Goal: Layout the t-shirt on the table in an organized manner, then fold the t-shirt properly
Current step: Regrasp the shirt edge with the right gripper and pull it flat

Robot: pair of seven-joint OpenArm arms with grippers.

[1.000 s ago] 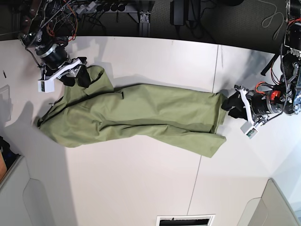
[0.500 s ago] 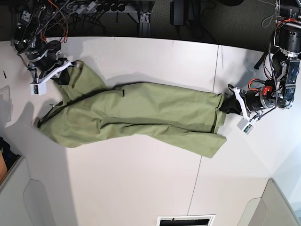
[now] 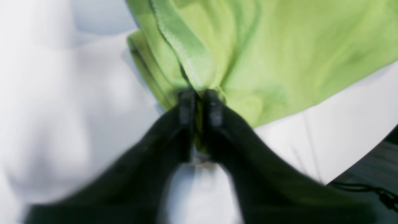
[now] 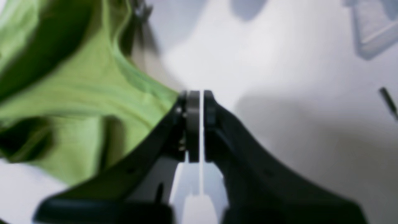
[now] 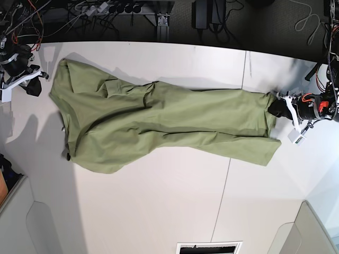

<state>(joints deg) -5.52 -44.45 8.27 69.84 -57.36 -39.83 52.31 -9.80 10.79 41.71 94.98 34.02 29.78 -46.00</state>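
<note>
Base view: I've got the t-shirt [image 5: 164, 124] stretched long across the table [image 5: 159, 211], layout step in hand. My left gripper [image 3: 200, 104] pinches the hem at the seam-side end; my right gripper [image 4: 196, 102] is closed on nothing, beside the far end. Next, I'd judge, re-grip and spread the sleeves.

Dark floor [image 5: 265, 21], tangled cables [image 5: 100, 9], floor vent [image 5: 207, 247]

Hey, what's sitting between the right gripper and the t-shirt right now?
Only bare table. In the base view, a strip of white top separates the right gripper from the t-shirt, whose near edge has no fingers on it.
</note>
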